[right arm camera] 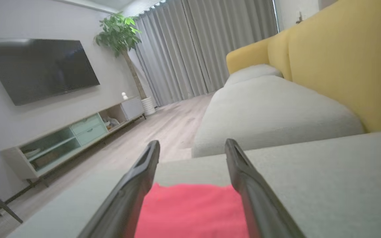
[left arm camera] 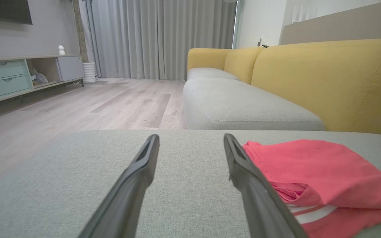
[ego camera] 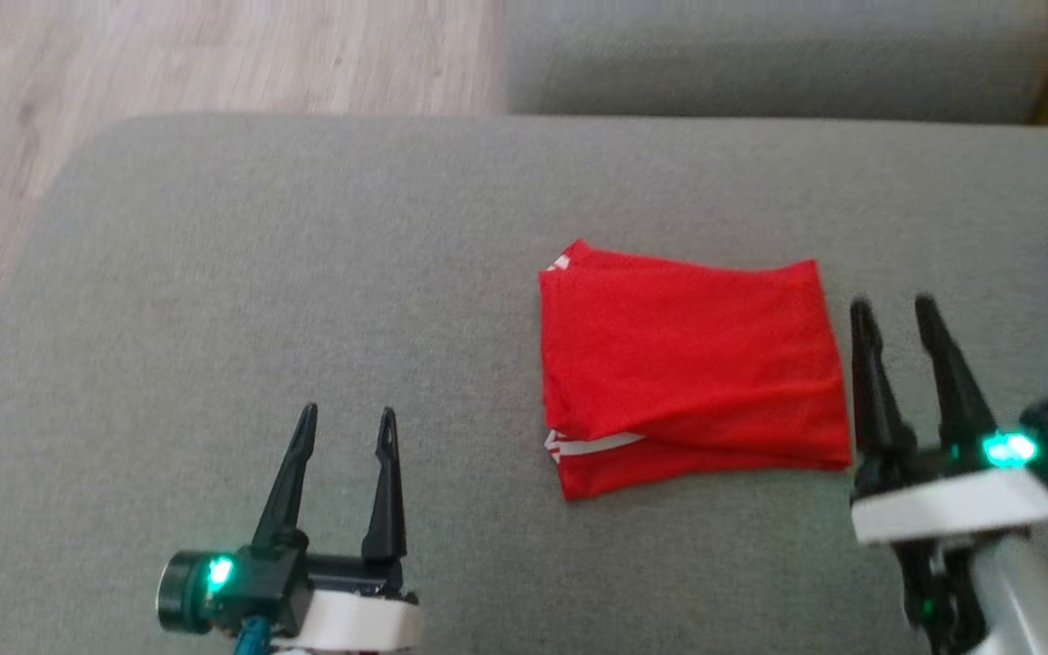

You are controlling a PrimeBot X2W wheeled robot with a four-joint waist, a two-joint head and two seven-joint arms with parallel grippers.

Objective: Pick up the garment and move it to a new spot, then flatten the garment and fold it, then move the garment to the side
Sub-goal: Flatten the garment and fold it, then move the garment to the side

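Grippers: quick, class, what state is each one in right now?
Left gripper: open, empty, left of the red garment.
Right gripper: open, empty, beside the garment's right edge.

Black-fingered left pincer and right pincer, white-cuffed, green-lit.

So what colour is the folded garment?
The garment is red with white stripes; best in head view.
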